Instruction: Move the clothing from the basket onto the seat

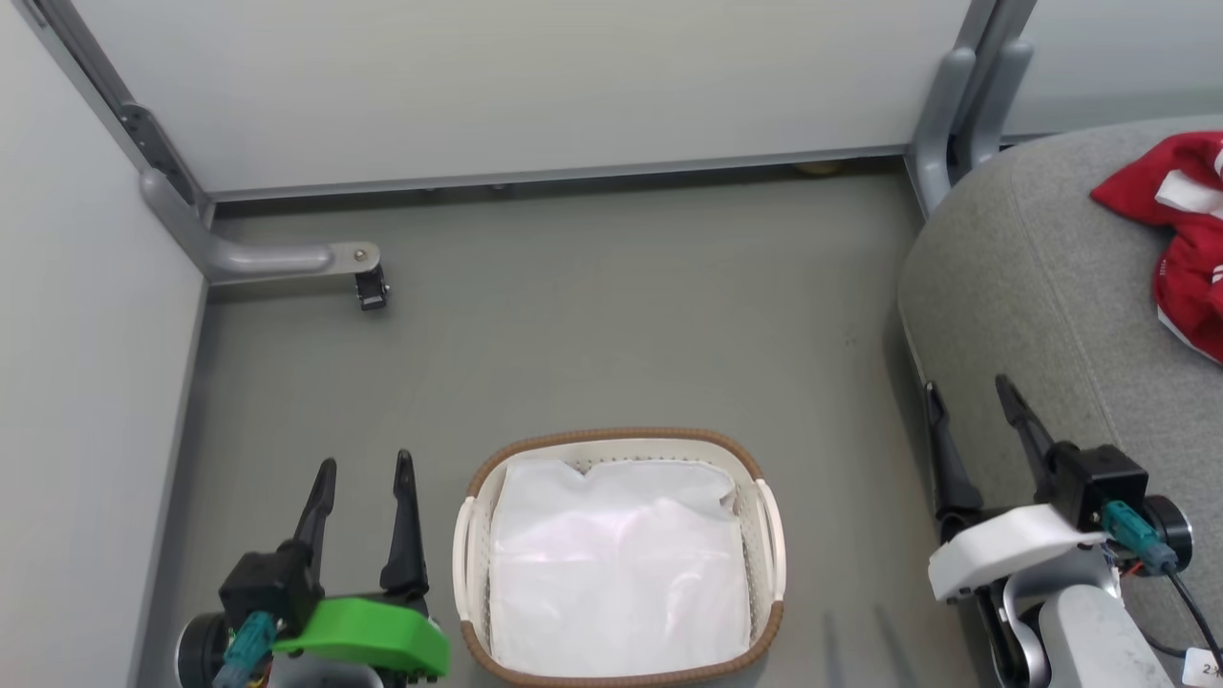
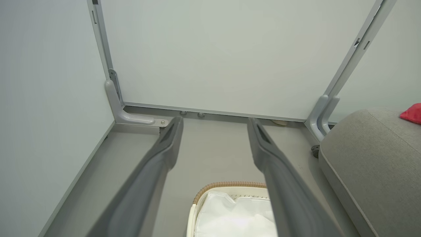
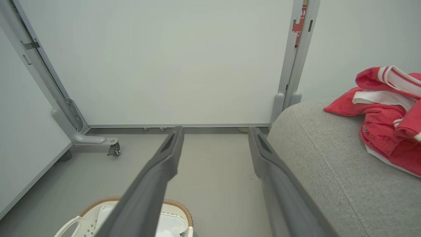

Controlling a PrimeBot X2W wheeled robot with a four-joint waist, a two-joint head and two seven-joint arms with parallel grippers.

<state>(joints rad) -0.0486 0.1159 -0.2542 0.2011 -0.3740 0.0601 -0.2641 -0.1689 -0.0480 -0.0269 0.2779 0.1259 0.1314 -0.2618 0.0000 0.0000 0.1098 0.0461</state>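
The red clothing (image 1: 1180,239) with white trim lies crumpled on the grey seat (image 1: 1041,287) at the right; it also shows as clothing (image 3: 384,115) on the seat (image 3: 322,154) and as a red corner (image 2: 411,114) on the seat (image 2: 371,154). On the floor stands the white basket (image 1: 478,535) with a brown rim, holding just its white liner (image 1: 616,564); the basket (image 2: 227,187) and basket (image 3: 177,205) show in the wrist views. My left gripper (image 1: 365,468) is open, left of the basket. My right gripper (image 1: 967,387) is open at the seat's front edge. Both grippers (image 2: 213,121) (image 3: 215,130) are empty.
Pale partition panels close off the back and left, on grey metal legs; one foot with a caster (image 1: 368,287) juts onto the grey floor, another leg (image 1: 941,124) stands by the seat's corner. Open floor (image 1: 621,315) lies beyond the basket.
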